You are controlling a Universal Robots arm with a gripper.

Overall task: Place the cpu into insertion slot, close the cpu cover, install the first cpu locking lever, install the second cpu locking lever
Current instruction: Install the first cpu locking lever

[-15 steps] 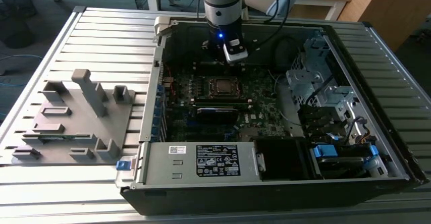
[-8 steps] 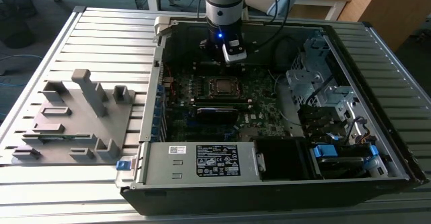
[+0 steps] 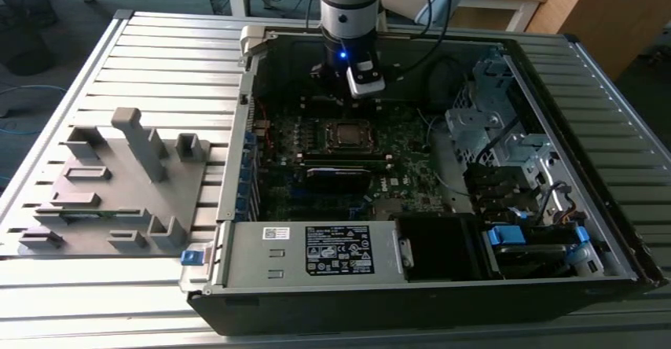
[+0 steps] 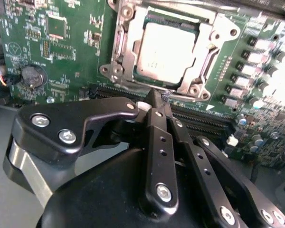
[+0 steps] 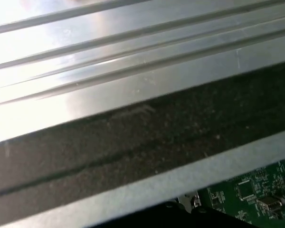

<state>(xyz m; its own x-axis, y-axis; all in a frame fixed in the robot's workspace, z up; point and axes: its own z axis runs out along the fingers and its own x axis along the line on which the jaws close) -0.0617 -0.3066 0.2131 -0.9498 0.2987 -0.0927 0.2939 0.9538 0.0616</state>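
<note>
The cpu (image 4: 166, 47) lies flat in its socket on the motherboard, its pale grey top showing through the window of the cpu cover (image 4: 127, 54). The silvery frame is folded down around the chip. My gripper (image 4: 156, 95) is shut, its black fingers (image 4: 154, 133) pressed together with nothing visible between them. The tips sit at the socket's edge, beside a thin bright bit of metal; I cannot tell whether they touch it. In the exterior view the gripper (image 3: 362, 90) hangs inside the open computer case just behind the cpu (image 3: 346, 133).
The case walls (image 3: 251, 129) surround the motherboard (image 3: 394, 180). A grey power box (image 3: 314, 251) lies at the front, a metal drive cage (image 3: 493, 129) at the exterior view's right, and a grey fixture (image 3: 115, 184) on the slatted table at its left. Memory slots (image 4: 204, 121) run beside the socket.
</note>
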